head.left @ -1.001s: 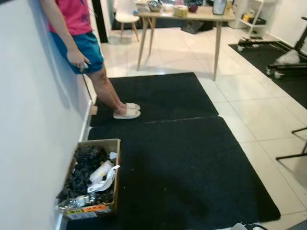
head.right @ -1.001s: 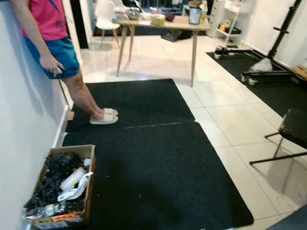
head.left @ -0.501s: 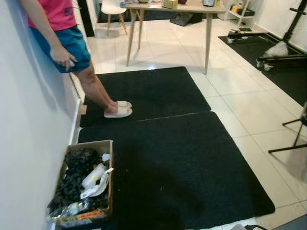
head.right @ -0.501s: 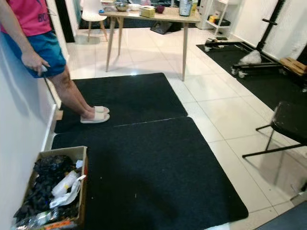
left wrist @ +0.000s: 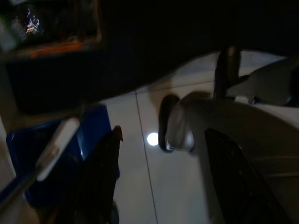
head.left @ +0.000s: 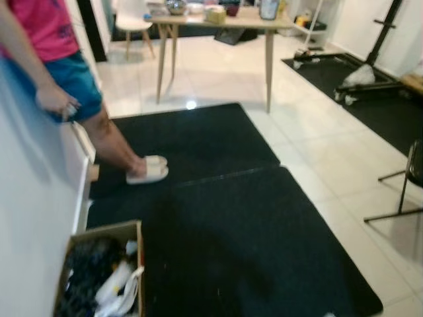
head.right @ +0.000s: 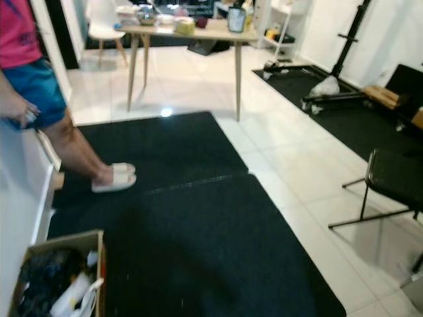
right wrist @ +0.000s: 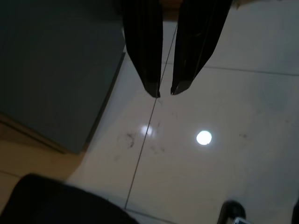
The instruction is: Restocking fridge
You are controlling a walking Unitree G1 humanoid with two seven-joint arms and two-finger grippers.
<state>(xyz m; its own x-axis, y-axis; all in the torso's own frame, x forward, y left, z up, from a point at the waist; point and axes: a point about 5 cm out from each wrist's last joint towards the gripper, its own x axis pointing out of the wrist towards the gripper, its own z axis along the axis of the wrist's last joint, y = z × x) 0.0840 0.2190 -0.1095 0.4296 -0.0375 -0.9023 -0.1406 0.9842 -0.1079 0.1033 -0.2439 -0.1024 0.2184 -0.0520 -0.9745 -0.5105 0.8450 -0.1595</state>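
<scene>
No fridge or stock is in sight yet. The head camera looks down a room of white tile floor (head.right: 297, 165) with two black mats (head.left: 244, 231) laid end to end, so I judge this a walking stretch of the restock, with nothing in hand.

The right gripper (right wrist: 166, 91) hangs over the tiles with its fingers drawn nearly together and nothing between them, as an idle arm would be carried. The left gripper (left wrist: 105, 186) hangs in shade near something blue (left wrist: 60, 154); I cannot tell whether it is closed or released.

A person (head.left: 59, 92) leans on the left wall, feet on the far mat's left edge — probably keeping out of the way. A cardboard box (head.left: 99, 277) of dark clutter sits against the wall at the near mat's left edge. A desk (head.right: 185, 30) with small items stands at the far end, and a black chair (head.right: 396, 178) stands right of the mats (worth a wide berth).
</scene>
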